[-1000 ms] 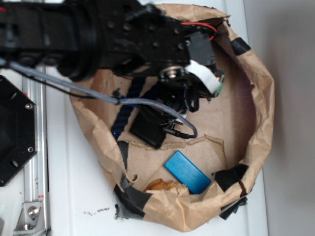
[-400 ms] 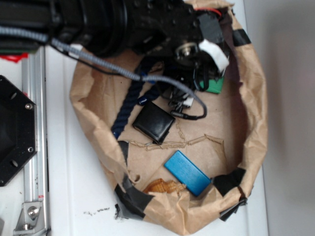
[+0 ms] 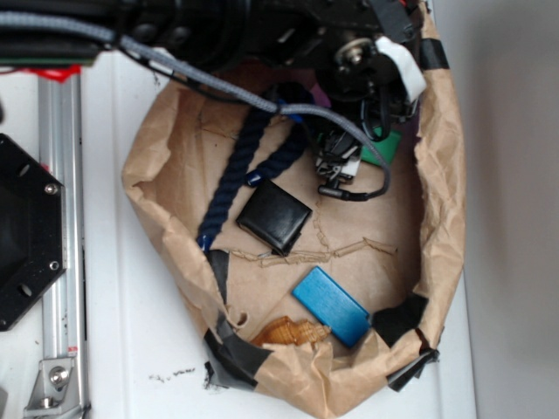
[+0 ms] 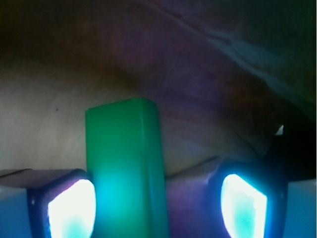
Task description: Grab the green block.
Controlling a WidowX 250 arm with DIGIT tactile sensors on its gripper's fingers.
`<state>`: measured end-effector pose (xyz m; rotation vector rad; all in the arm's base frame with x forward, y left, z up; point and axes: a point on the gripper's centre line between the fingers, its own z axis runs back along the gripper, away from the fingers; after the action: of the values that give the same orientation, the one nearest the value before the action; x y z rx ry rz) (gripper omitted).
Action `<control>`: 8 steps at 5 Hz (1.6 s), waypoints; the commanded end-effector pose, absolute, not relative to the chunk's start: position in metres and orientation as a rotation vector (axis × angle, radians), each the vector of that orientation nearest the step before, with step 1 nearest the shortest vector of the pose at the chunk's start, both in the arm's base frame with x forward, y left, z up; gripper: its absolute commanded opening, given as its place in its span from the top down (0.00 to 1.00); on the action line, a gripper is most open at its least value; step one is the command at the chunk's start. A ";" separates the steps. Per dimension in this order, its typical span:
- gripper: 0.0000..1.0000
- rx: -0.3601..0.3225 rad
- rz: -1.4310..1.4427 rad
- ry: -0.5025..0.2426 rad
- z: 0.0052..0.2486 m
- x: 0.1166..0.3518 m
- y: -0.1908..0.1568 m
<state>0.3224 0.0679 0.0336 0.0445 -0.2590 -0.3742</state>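
Observation:
The green block [image 3: 385, 149] lies at the back right of the brown paper bag [image 3: 441, 201], mostly covered by my gripper [image 3: 371, 131] in the exterior view. Through the wrist camera the green block [image 4: 126, 163] stands between my fingers, close against the left pad [image 4: 72, 208]. A wide gap separates it from the right pad [image 4: 243, 206]. My gripper [image 4: 158, 203] is open around the block without clamping it.
A black square wallet [image 3: 274, 217] lies mid-bag and a blue block [image 3: 330, 305] near the front. A dark blue rope [image 3: 244, 170] runs along the left. The bag's crumpled wall stands close on the gripper's right. An orange object [image 3: 288, 332] lies at the front.
The arm has moved toward the back right corner of the bag, uncovering the black wallet. The gripper now sits over the green block.

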 end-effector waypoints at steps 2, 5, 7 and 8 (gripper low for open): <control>1.00 0.059 -0.265 -0.216 0.009 0.330 0.066; 1.00 -0.028 -0.002 -0.250 0.088 0.276 0.009; 1.00 -0.110 0.187 -0.244 0.130 0.276 -0.001; 1.00 -0.118 0.219 -0.273 0.145 0.276 0.004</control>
<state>0.2618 -0.0002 0.1202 -0.1192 -0.2017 0.2054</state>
